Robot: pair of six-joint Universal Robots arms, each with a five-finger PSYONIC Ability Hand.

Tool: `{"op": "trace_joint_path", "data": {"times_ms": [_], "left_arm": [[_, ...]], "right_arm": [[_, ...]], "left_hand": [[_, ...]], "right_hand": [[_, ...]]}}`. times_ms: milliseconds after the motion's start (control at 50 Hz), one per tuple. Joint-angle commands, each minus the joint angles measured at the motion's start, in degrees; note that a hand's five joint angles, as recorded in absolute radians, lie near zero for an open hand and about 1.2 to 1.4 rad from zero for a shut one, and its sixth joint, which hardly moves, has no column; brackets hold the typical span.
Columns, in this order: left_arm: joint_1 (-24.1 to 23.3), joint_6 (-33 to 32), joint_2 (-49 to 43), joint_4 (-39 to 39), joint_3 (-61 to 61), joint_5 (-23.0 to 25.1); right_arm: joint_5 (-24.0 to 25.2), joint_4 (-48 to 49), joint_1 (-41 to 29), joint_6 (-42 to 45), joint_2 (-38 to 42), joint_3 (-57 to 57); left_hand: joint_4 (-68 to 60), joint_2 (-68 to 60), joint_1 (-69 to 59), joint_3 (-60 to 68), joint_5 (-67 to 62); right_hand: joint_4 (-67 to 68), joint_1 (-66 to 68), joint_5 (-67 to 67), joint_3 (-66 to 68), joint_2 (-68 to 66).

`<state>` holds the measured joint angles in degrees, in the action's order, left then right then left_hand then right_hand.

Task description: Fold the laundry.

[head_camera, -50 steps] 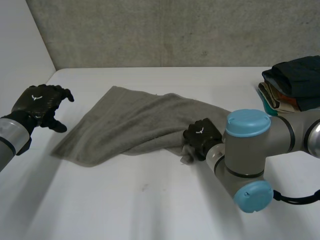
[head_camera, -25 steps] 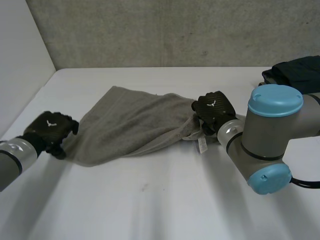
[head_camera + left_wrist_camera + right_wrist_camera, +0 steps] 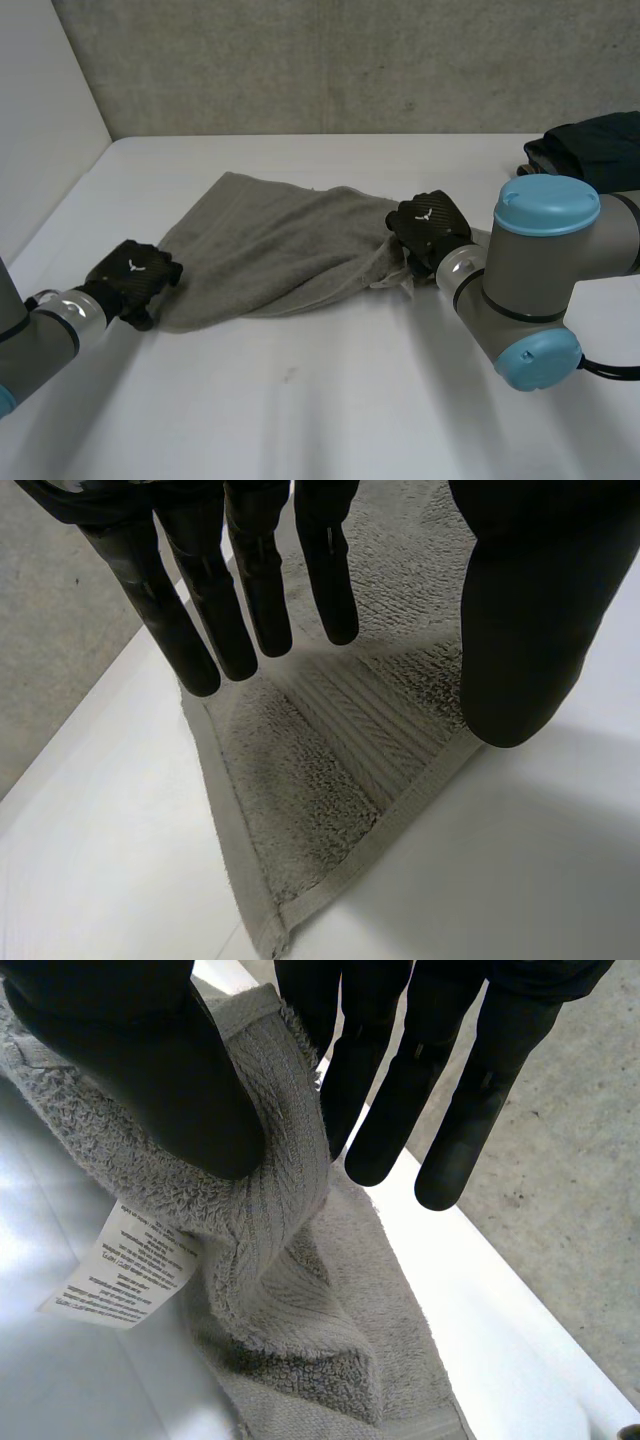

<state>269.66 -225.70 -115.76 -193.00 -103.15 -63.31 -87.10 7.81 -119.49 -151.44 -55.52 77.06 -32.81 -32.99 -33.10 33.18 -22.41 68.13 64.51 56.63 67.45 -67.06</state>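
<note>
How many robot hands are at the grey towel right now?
2: left hand open over one corner of the towel; right hand pinching its labelled end.

The left arm (image 3: 45, 325) comes in low at the tabletop's (image 3: 330, 400) left edge; the left hand (image 3: 135, 282) has fingers (image 3: 255, 580) straight and thumb spread wide. The right arm (image 3: 535, 270) is bent right of the middle, and the right hand (image 3: 428, 228) pinches the towel (image 3: 290, 1210) between thumb and fingers.

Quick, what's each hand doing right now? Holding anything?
Left hand: open, fingers straight over the grey towel's corner, holding nothing.
Right hand: shut on the grey towel's other end, pinched between thumb and fingers.
</note>
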Motion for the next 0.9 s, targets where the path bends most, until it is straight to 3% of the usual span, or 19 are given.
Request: {"op": "trace_joint_path", "data": {"times_ms": [20,380,540,680,740,840,900], "left_arm": [[-0.9,-0.1,-1.7,0.1,1.5,-0.4],[-3.4,-1.8,-7.0,-0.1,7.3,-2.3],[-4.1,-1.4,-8.2,-0.1,10.9,-4.0],[-5.1,1.0,-9.5,0.1,14.5,-4.5],[-5.5,1.3,-9.7,0.3,15.3,-5.2],[-5.8,2.5,-5.1,1.1,14.8,-5.2],[-5.9,6.5,4.1,2.0,12.7,-5.2]], "right_arm": [[0.0,-0.1,0.0,0.2,0.3,0.1],[0.0,-0.1,0.1,0.8,0.9,0.1],[0.0,-0.1,0.3,0.8,0.5,0.5],[0.0,-0.1,0.8,0.7,-0.5,1.2],[0.0,-0.1,1.1,0.7,-1.1,1.6],[0.0,-1.0,2.3,0.7,-3.6,2.6],[0.4,-3.5,4.1,1.2,-7.7,3.0]], "left_hand": [[-3.5,-3.3,-3.2,3.1,-3.9],[-6.2,-6.0,-5.9,5.8,-6.6],[-21.1,-20.9,-20.8,20.7,-21.5],[-47.2,-47.0,-46.9,46.8,-47.6],[-47.2,-47.0,-46.9,46.8,-47.6],[-47.2,-47.0,-46.9,46.8,-47.6],[-47.2,-47.0,-46.9,46.8,-47.6]], "right_hand": [[11.9,15.5,13.4,12.5,-12.9],[11.9,15.5,13.4,12.5,-12.9],[11.9,15.5,13.4,12.5,-12.9],[11.9,15.5,13.4,12.5,-12.9],[11.9,15.5,13.4,12.5,-12.9],[11.9,15.5,13.4,12.5,-12.9],[11.9,15.5,13.4,12.5,-12.9]]}}
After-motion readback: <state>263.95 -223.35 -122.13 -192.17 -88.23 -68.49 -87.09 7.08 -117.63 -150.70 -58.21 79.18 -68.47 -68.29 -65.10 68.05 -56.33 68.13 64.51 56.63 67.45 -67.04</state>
